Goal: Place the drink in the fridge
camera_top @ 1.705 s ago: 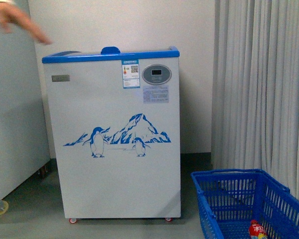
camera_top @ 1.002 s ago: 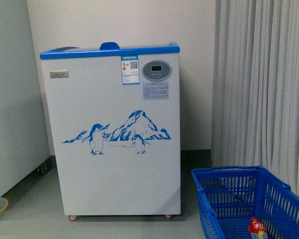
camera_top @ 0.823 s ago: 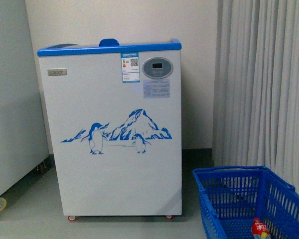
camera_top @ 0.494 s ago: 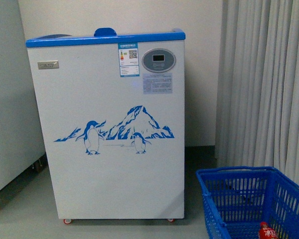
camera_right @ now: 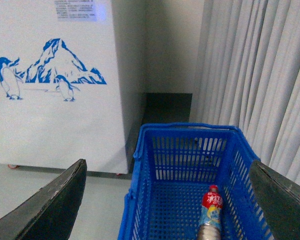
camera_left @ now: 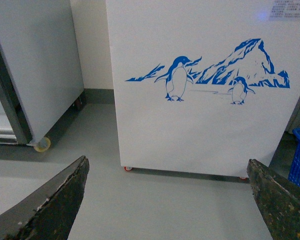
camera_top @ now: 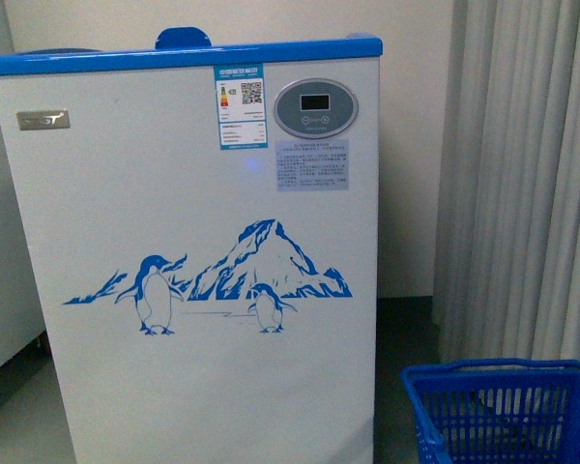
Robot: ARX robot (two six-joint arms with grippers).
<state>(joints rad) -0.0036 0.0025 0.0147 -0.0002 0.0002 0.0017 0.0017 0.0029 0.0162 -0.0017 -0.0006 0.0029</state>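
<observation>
The fridge (camera_top: 203, 271) is a white chest cooler with a blue rim, a penguin-and-mountain picture and an oval grey display; it fills the front view and also shows in the left wrist view (camera_left: 200, 120) and the right wrist view (camera_right: 50, 115). The drink (camera_right: 210, 211), a small bottle with red cap and red label, lies on the bottom of the blue basket (camera_right: 145, 170) in the right wrist view. It is hidden in the front view. My right gripper (camera_right: 167, 200) is open above the basket, apart from the drink. My left gripper (camera_left: 167, 195) is open and empty over the floor before the fridge.
The blue basket (camera_top: 503, 411) stands on the floor right of the fridge. Grey curtains (camera_top: 522, 184) hang at the right. A plain grey-white cabinet (camera_left: 35, 70) on wheels stands left of the fridge. Grey floor (camera_left: 165, 205) lies between me and the fridge.
The view has moved closer to the fridge, which now looks larger. The basket now shows further to the lower right and the drink has left the front view. A person's hand at the top left is gone.
</observation>
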